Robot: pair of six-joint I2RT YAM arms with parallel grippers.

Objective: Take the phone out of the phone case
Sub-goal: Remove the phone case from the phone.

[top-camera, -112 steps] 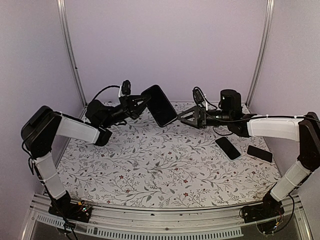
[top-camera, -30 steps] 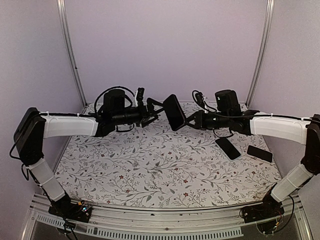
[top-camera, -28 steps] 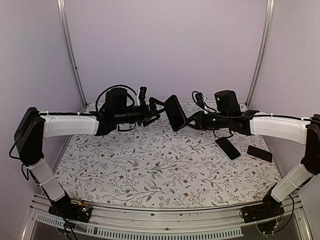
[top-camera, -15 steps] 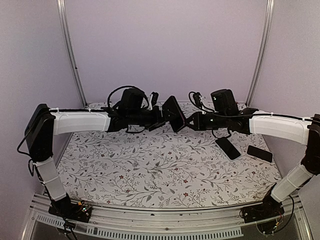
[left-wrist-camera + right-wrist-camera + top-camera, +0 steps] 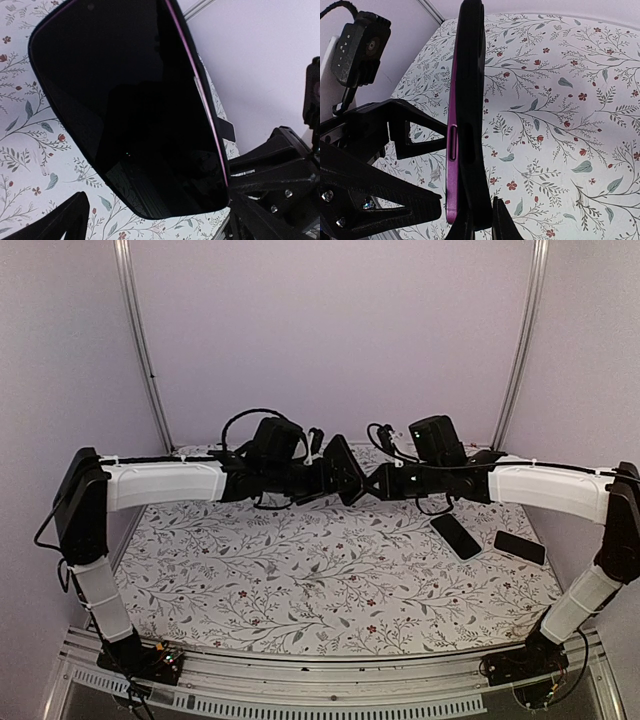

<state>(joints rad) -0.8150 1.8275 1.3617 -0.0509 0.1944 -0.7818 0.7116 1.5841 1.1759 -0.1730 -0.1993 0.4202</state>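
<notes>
The phone, in its case, hangs above the table's far middle. Its long axis is nearly upright, top leaning left. The screen faces the left gripper, whose fingers stand apart. The right gripper pinches its lower end.

Phone between left claw, right claw

High rear view, 2 wrist views close on phone
</notes>
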